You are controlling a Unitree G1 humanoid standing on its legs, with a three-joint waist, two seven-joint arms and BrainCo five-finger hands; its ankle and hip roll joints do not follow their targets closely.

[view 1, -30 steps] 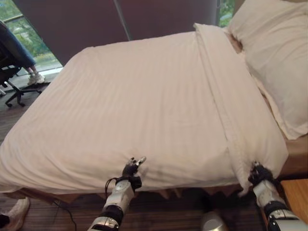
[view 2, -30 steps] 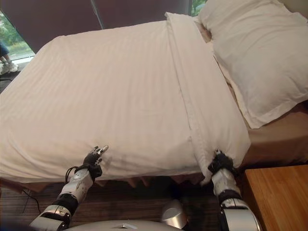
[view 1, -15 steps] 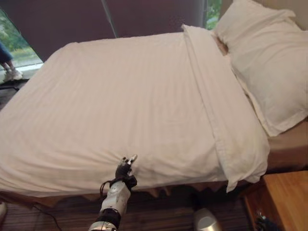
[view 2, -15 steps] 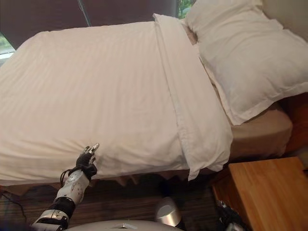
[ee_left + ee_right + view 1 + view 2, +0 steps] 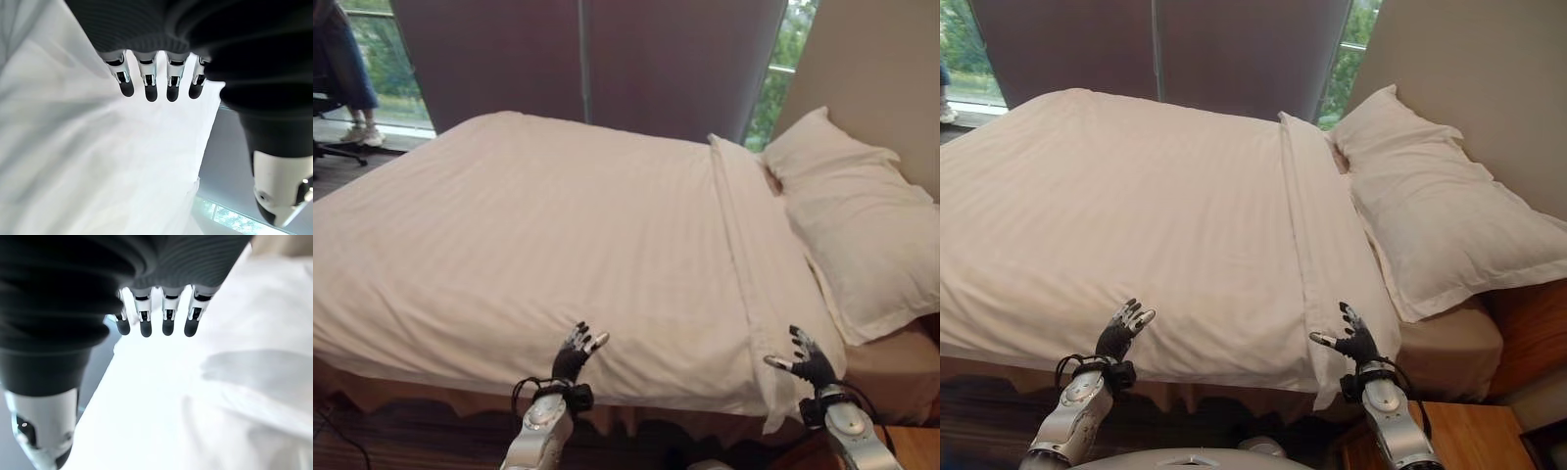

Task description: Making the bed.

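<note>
Left eye view: both hands, left hand [image 5: 576, 352] and right hand [image 5: 811, 364], hover released with spread fingers at the near edge of the smooth white striped duvet [image 5: 538, 235].

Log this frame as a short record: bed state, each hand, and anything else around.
duvet: white duvet spread flat over the bed, its folded top band running across below the pillow
pillow: one white pillow at the head end, lying on the bare sheet
left hand: left hand open, fingers spread, raised at the duvet's near edge, holding nothing
right hand: right hand open, fingers spread, by the band's near corner, holding nothing
nightstand: wooden nightstand beside the bed
person: standing person by the window
</note>
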